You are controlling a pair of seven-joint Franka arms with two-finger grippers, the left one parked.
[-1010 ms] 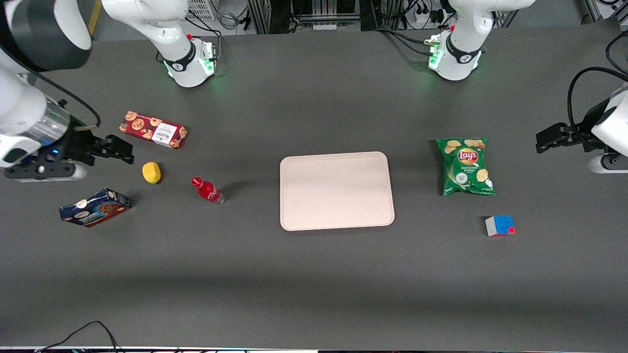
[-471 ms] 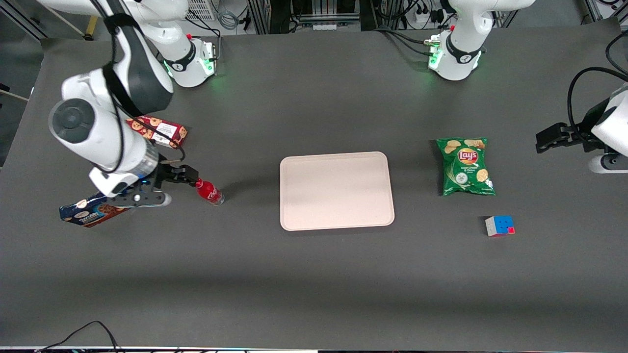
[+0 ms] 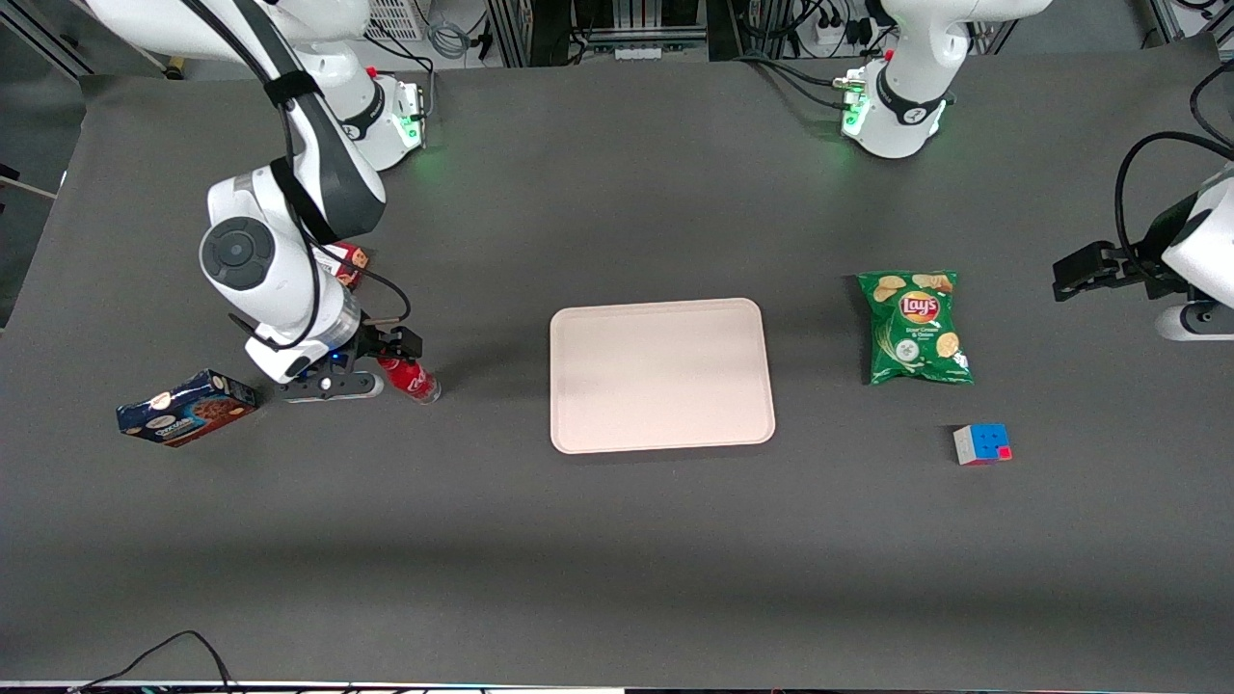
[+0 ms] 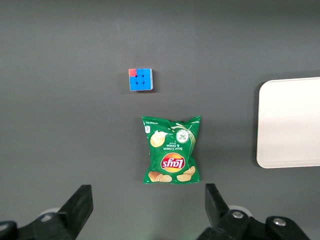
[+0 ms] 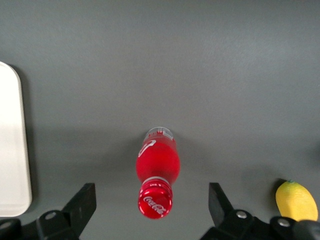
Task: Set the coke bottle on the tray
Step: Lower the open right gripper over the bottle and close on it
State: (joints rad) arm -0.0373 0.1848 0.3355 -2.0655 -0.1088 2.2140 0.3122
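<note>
With the gripper (image 5: pixel 150 202) spread wide just above the upright coke bottle (image 5: pixel 157 179) near the counter's working-arm edge, it should descend centered before closing, then carry it to the tray (image 3: pixel 661 375).

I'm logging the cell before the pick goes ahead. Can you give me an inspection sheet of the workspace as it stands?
Surface: dark grey table, flat, no spills seen.
Job's things: coke bottle upright on the table, not yet on the tray; tray bare.
Clutter: lemon beside the bottle; red cookie box partly hidden by the arm; blue cookie box; chips bag and puzzle cube toward the parked arm's end.
Grippers: pincer open, above the bottle's cap, fingers either side, not touching.
Cables: black cable at the table's near edge.
Surroundings: racks and wiring above the arm bases.
</note>
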